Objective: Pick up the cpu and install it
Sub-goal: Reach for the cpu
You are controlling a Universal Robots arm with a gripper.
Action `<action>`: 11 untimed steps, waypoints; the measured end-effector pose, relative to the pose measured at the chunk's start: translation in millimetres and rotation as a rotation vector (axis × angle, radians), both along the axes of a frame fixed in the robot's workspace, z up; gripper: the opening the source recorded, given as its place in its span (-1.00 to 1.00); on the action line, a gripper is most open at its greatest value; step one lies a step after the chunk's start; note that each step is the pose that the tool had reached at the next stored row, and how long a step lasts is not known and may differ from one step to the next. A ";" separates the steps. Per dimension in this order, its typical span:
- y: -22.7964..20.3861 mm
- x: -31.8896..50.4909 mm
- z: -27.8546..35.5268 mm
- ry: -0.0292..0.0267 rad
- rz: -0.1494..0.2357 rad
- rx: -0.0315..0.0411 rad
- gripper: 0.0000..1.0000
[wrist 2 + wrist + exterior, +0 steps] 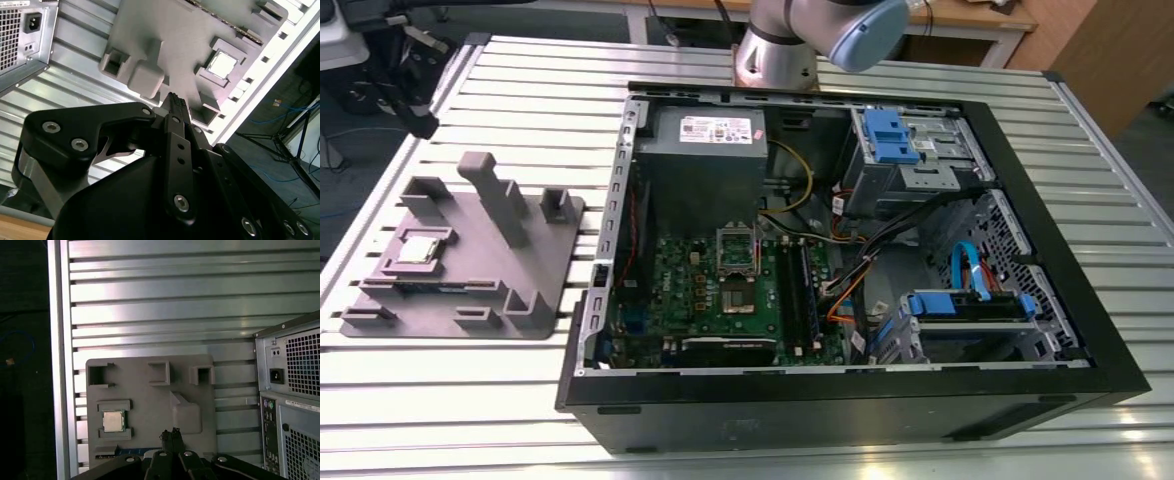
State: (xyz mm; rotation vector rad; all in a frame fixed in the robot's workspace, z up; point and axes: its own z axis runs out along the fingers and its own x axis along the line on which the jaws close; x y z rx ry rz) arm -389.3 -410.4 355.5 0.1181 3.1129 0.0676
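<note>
Black metal gripper [173,101] has its thin fingers pressed together, holding nothing. Shiny flat square cpu [114,421] lies in the dull grey plastic tray [145,405].

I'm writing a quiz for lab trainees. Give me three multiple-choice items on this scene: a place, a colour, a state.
1. The cpu lies: A in the motherboard socket; B on the grey tray; C on the bare table.
2. The drive brackets in the computer case are: A blue; B red; C yellow.
3. The computer case's side is: A open; B panelled shut; C taped over.
Key: B, the chip sits in a tray recess; A, both brackets show blue; A, its insides are in plain sight.
</note>
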 end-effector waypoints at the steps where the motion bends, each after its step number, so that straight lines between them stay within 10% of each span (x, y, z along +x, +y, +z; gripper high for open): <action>1: -0.2 -2.2 -1.3 0.0000 0.000 0.0000 -0.79; 11: -3.7 -16.3 -17.0 0.0059 0.000 0.0000 -0.79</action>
